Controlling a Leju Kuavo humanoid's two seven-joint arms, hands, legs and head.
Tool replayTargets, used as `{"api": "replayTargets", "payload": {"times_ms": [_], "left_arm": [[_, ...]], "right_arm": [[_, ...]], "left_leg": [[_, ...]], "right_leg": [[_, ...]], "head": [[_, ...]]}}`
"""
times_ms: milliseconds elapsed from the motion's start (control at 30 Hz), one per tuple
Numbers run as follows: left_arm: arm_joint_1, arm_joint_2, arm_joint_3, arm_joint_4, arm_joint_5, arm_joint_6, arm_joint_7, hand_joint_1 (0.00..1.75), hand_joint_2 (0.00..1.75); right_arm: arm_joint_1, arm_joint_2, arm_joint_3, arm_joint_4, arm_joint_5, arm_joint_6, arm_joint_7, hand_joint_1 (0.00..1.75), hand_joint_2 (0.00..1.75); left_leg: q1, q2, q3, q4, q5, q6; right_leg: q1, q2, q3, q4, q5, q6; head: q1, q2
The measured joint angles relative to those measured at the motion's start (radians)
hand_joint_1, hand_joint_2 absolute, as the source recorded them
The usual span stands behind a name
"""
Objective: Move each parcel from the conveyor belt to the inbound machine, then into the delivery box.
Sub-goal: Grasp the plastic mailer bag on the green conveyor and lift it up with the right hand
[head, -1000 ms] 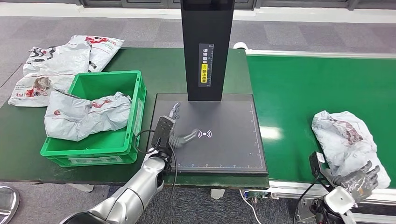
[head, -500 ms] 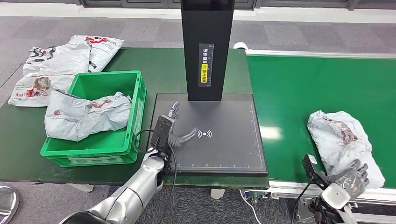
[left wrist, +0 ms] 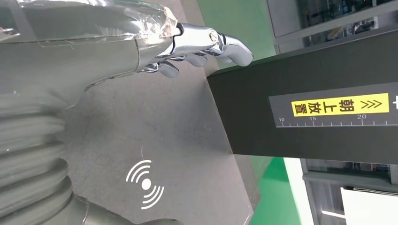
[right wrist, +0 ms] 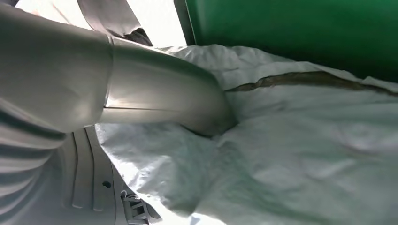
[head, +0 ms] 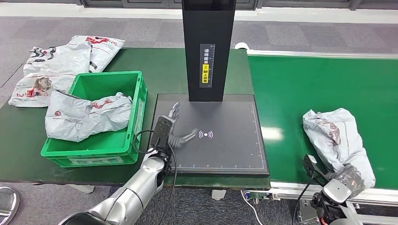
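- Right hand [head: 351,177] grips grey parcel [head: 337,140] on belt [head: 309,84], seemingly.
- Left hand [head: 174,133] empty, fingers spread over scanner pad [head: 230,150].
- Column [head: 209,47] label: yellow "朝上放置".

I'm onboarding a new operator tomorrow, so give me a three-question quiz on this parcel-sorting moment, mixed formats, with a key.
1. True or false: the black scan pad of the inbound machine has a parcel lying on it.
2. Multiple choice: the grey parcel on the conveyor belt is touched by A) the left hand, B) the right hand, C) a person's hand.
3. Fill in: the green crate holds one grey ______.

Key
1. False. The left hand hovers over the pad with fingers apart, holding nothing.
2. B. The right hand grips the parcel's near end on the conveyor belt.
3. Parcel.
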Motion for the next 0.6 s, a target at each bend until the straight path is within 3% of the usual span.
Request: {"api": "replayTargets", "payload": {"times_ms": [433, 533, 600], "left_arm": [[0.001, 0.001, 0.000, -0.021, -0.026, 0.002, 0.017, 0.00, 1.75], [0.002, 0.004, 0.000, -0.026, -0.039, 0.026, 0.020, 0.00, 1.75], [0.005, 0.008, 0.000, -0.030, -0.052, 0.045, 0.022, 0.00, 1.75]], "right_arm": [[0.005, 0.011, 0.000, -0.002, 0.006, -0.185, -0.075, 1.75, 1.75], [0.024, 0.032, -0.008, -0.074, -0.038, -0.296, -0.221, 1.75, 1.75], [0.044, 0.069, -0.035, -0.194, -0.108, -0.330, -0.389, 1.75, 1.75]], "left_leg": [[0.000, -0.001, -0.001, 0.000, 0.000, 0.000], [0.000, 0.000, -0.002, 0.000, 0.000, 0.000], [0.000, 0.000, -0.002, 0.000, 0.000, 0.000]], "right_leg": [[0.000, -0.001, 0.000, 0.000, 0.000, 0.000], [0.000, 0.000, 0.000, 0.001, 0.000, 0.000], [0.000, 0.000, -0.002, 0.001, 0.000, 0.000]], "head": [[0.000, 0.000], [0.000, 0.000], [0.000, 0.000]]}}
